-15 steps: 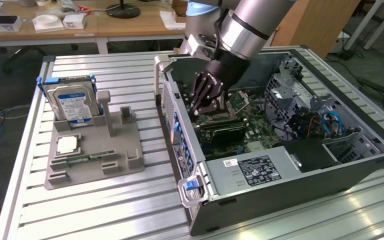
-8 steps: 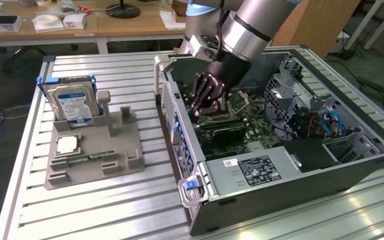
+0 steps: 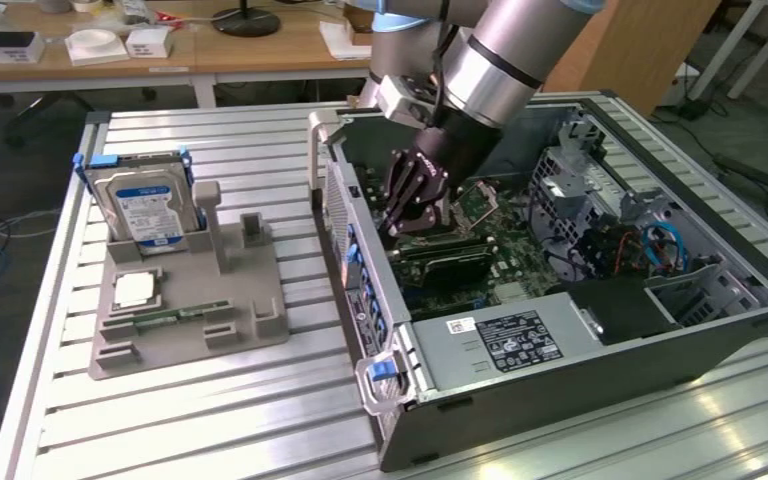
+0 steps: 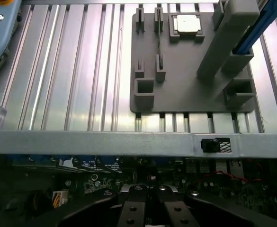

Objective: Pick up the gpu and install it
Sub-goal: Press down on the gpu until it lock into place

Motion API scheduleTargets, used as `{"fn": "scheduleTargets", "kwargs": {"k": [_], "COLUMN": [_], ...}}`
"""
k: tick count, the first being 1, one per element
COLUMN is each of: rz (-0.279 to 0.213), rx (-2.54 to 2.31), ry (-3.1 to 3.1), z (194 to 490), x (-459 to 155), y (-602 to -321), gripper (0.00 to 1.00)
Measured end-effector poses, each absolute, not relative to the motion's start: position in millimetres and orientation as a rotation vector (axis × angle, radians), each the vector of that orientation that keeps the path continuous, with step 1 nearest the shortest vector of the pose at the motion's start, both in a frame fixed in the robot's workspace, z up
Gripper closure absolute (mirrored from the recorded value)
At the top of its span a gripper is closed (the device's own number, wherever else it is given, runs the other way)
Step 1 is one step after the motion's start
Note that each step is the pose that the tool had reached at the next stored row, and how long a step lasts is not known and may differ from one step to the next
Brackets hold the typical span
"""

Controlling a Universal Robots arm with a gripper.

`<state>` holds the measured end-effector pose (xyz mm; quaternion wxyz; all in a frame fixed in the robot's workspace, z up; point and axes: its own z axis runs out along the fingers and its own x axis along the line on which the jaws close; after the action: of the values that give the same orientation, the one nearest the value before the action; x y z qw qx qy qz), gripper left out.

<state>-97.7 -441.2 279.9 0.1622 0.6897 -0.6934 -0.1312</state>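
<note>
A ribbed metal table (image 3: 224, 420) carries an open case (image 3: 584, 370) lying on its side. At 9 o'clock from the case in the exterior view sits a grey holder (image 3: 184, 330), with a drive (image 3: 147, 205) standing at its 12 o'clock end. The holder's upright slots beside the drive are vacant.

The gripper (image 3: 408, 222) reaches down inside the case with its jaws drawn narrow, fingers together. The gpu (image 3: 448, 262) lies low over the board (image 3: 518, 270), just at 5 o'clock from the fingertips. The tips do not pinch its upper edge; whether they press on it I cannot tell. In the wrist view the closed gripper (image 4: 147, 213) hangs over the board, just inside the case's wall (image 4: 129, 142).

My judgement is that seating is the step in hand. It calls for a straight push down along the slot, with the card kept level end to end and no twist.

Room is tight. The case's wall stands close at 9 o'clock from the gripper. The cage (image 3: 584, 170) and cables (image 3: 658, 240) crowd the 3 o'clock side. Straight up is the free way out.
</note>
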Motion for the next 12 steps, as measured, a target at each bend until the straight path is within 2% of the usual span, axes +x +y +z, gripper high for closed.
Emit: {"fn": "scheduleTargets", "kwargs": {"k": [12], "rz": [-0.378], "rx": [1.962], "ry": [-1.974], "z": [279.7], "x": [-95.7], "y": [-441.2], "gripper": [0.9]}}
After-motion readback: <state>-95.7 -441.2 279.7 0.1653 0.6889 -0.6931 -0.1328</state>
